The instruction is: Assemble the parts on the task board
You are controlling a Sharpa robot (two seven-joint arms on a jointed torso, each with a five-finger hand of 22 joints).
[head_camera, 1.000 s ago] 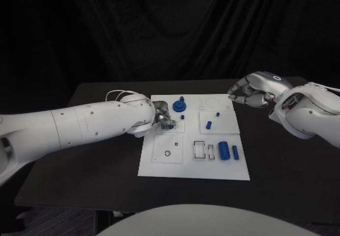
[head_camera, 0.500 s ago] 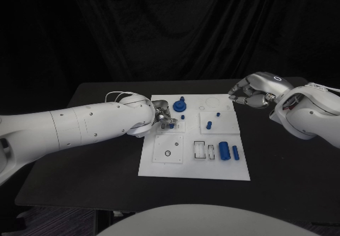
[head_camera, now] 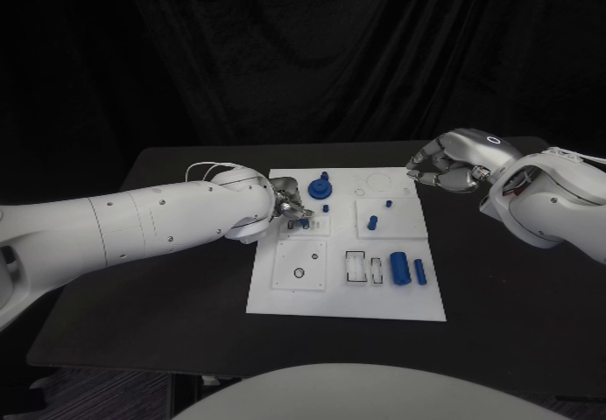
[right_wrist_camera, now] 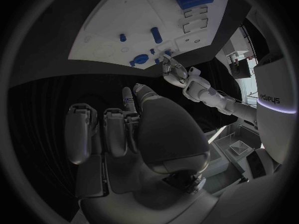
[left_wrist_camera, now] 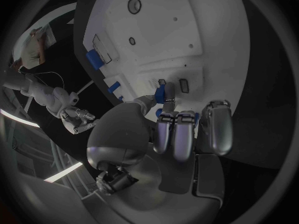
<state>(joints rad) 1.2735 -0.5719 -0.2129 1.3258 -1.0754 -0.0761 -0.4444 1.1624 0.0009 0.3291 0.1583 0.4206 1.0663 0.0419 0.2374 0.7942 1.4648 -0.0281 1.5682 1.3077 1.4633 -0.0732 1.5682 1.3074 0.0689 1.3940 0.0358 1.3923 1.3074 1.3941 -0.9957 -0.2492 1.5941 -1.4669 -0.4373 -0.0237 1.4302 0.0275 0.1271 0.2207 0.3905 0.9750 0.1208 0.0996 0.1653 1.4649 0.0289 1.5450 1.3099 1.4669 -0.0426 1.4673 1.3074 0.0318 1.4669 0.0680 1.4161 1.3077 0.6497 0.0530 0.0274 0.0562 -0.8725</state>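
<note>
The white task board lies in the middle of the black table. My left hand is over the board's left middle and pinches a small blue part down at a raised white block there. In the left wrist view the same blue part sits at my fingertips, just beside two small slots in the task board. My right hand hovers off the board's far right corner, fingers curled in, with nothing seen in it. In the right wrist view the right hand is above the table beside the task board.
On the board stand a round blue piece, a small peg, a blue peg and a tiny one. A thick blue cylinder and a slimmer one lie near the right edge. Bare black table surrounds the board.
My left hand's fingers have shifted very slightly at the small blue part. The right hand has stayed where it was.
</note>
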